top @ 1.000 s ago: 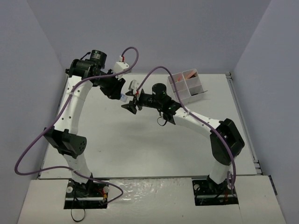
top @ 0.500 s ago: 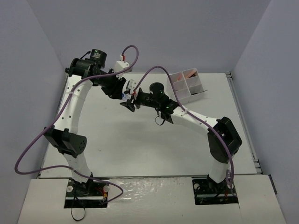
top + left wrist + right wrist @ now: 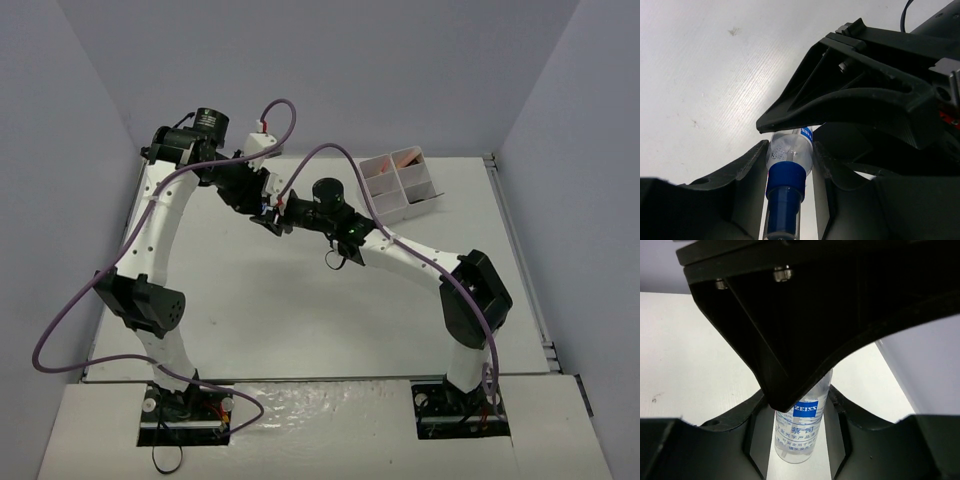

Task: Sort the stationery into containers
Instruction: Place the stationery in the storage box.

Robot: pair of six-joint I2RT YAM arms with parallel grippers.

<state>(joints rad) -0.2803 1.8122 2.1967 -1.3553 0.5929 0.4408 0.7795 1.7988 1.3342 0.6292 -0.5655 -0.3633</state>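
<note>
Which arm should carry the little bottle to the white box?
Probably the right. The right gripper and the left gripper both hold the bottle, and the box stands at the far right, on the right arm's side.

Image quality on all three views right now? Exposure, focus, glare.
Top: evenly lit, sharp, soft shadows; left claw and right claw meet in a small dark clump. Left wrist: table glares near white, right claw an underexposed silhouette. Right wrist: label on the bottle sharp and readable, left claw overhead black, detail lost.
</note>
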